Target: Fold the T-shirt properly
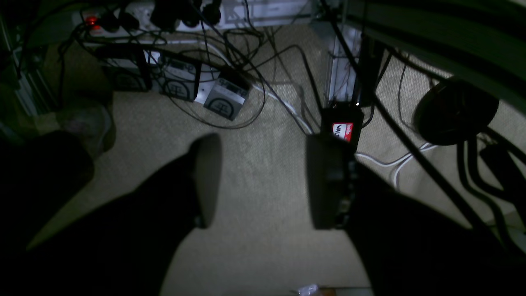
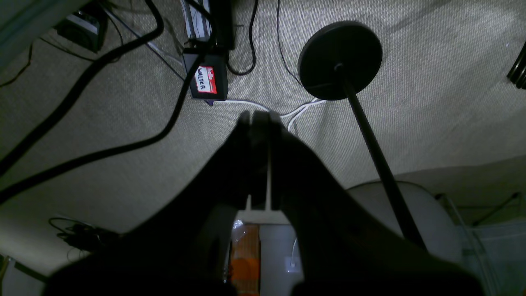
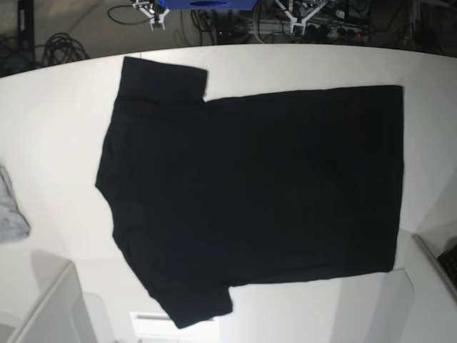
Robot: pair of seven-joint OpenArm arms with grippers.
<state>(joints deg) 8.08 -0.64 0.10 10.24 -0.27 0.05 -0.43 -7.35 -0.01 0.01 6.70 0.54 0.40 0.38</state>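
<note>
While spread flat, T-shirt (image 3: pixel 250 193) plain black, sleeves out

My left gripper (image 1: pixel 259 181) is open: the two dark fingers stand well apart, one on the left and one on the right of the wrist view, and nothing is between them. It hangs in the air and points down to the floor. My right gripper (image 2: pixel 261 119) is closed, the two fingers pressed together at the tips, and they hold nothing. It also points down, away from the table. In the base view I cannot see my arms.
</note>
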